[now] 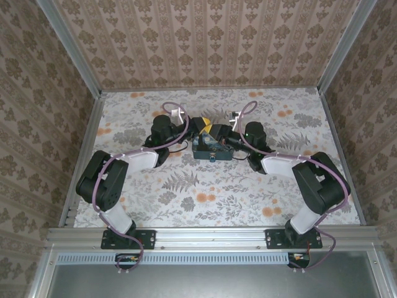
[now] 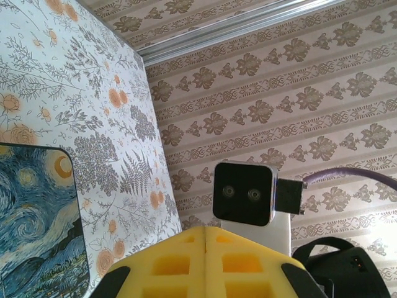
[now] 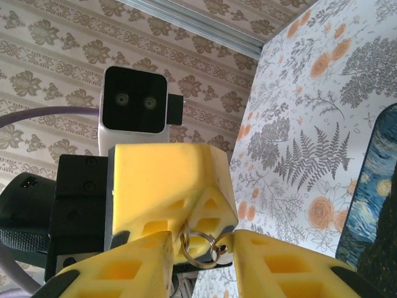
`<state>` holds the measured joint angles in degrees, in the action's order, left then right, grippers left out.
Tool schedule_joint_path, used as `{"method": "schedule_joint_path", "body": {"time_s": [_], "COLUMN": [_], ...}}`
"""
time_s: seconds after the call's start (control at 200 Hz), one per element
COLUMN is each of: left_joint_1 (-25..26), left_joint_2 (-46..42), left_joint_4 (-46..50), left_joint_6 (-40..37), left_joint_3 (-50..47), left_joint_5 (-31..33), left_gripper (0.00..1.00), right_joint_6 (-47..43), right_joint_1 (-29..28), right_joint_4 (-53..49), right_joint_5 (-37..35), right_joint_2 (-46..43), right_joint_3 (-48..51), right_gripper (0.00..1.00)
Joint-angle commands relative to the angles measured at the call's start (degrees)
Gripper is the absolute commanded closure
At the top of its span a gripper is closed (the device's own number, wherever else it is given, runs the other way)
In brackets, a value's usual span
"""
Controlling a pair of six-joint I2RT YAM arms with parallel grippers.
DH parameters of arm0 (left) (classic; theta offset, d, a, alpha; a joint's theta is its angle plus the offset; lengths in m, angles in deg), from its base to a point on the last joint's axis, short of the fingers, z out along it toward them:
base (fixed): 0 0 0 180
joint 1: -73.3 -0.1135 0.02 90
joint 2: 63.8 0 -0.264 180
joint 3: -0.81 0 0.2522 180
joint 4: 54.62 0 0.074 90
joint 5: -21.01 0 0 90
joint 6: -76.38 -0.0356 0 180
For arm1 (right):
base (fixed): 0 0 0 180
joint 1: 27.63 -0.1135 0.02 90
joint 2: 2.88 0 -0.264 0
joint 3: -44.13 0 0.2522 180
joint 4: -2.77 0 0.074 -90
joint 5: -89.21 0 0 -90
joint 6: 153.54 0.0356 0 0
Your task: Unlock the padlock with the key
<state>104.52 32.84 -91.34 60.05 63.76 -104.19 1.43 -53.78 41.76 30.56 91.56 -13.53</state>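
Both arms reach inward over the counter (image 1: pixel 205 205) in the top view. The left arm (image 1: pixel 142 160) bends at the elbow and comes in from 9 o'clock, and the right arm (image 1: pixel 279 164) mirrors it from 3 o'clock. Their wrists meet above the 12 o'clock edge of the printed box (image 1: pixel 211 152), which lies flat in the middle of the counter.

The left gripper (image 2: pixel 205 239) has its two yellow fingers pressed together, with only a seam between them. The right gripper (image 3: pixel 203 247) has its fingers apart. They stand at 9 and 3 o'clock of a metal key ring (image 3: pixel 197 248), close to it, and I see no clear contact. The ring hangs at the tip of the left gripper, just under the seam. Whether that gripper pinches it I cannot tell.

The padlock hangs on the front of the box, at its 6 o'clock edge in the top view, and the yellow fingers cover the spot where the ring begins. The key is hard to make out. Both wrist views cut the box off at the picture edge.

The count is two arms, two grippers, one box, one padlock, and two linked rings, a larger one with a small one at its 3 o'clock side. Each wrist view also shows one wrist camera (image 2: pixel 243 194) of the opposite arm.
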Motion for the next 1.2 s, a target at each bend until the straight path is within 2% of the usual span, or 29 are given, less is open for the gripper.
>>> {"method": "schedule_joint_path", "body": {"time_s": [0.0, 0.07, 0.215, 0.25, 0.3, 0.355, 0.47, 0.68, 0.715, 0.835, 1.045, 1.195], "left_joint_1": [0.7, 0.8, 0.9, 0.9, 0.9, 0.6, -1.1, -4.7, -6.6, -7.8, -7.7, -6.4], "left_joint_2": [-1.8, -1.9, -1.9, -1.9, -2.0, -2.3, -3.9, -10.6, -11.7, -15.0, -16.8, -15.7], "left_joint_4": [-1.1, -1.1, -0.4, 0.1, 0.7, 1.3, 3.0, 10.6, 12.4, 17.2, 27.2, 31.0], "left_joint_6": [-0.3, -0.4, -0.6, -0.7, -0.8, -0.6, -0.5, -2.9, -3.3, -4.4, -4.6, -1.6], "left_joint_3": [1.1, 0.9, 1.0, 1.1, 1.2, 1.2, 0.8, -1.2, -1.5, -1.9, -0.3, 1.2], "left_joint_5": [0.1, 0.1, 0.5, 0.5, 0.6, 1.0, 1.4, 1.8, 1.7, 1.4, 0.5, 0.6], "left_gripper": [1.00, 1.00, 1.00, 1.00, 0.92, 0.75, 0.51, 0.31, 0.30, 0.28, 0.27, 0.29], "right_joint_6": [0.9, 1.1, 2.0, 2.1, 2.0, 1.8, 1.0, -1.9, -3.0, -7.9, -17.0, -29.2], "right_joint_1": [-0.4, -0.4, -0.3, -0.3, -0.3, 0.0, 0.6, 1.3, 1.3, 1.3, 1.2, -0.5], "right_joint_4": [3.1, 3.1, 4.2, 4.3, 4.3, 4.3, 4.0, 2.9, 2.2, -1.4, -9.2, -20.4], "right_joint_5": [1.2, 1.3, 2.0, 2.0, 2.0, 1.7, 1.1, 1.8, 1.9, 1.6, -0.1, -5.4], "right_joint_2": [0.9, 1.1, 1.5, 1.6, 1.5, 1.4, 0.8, -0.7, -1.2, -3.2, -6.8, -11.0], "right_joint_3": [-2.7, -3.1, -3.7, -3.8, -3.6, -3.1, -1.3, 1.0, 1.4, 2.1, 2.4, 0.7], "right_gripper": [0.73, 0.79, 1.00, 1.00, 1.00, 1.00, 1.00, 1.00, 1.00, 1.00, 1.00, 1.00]}}
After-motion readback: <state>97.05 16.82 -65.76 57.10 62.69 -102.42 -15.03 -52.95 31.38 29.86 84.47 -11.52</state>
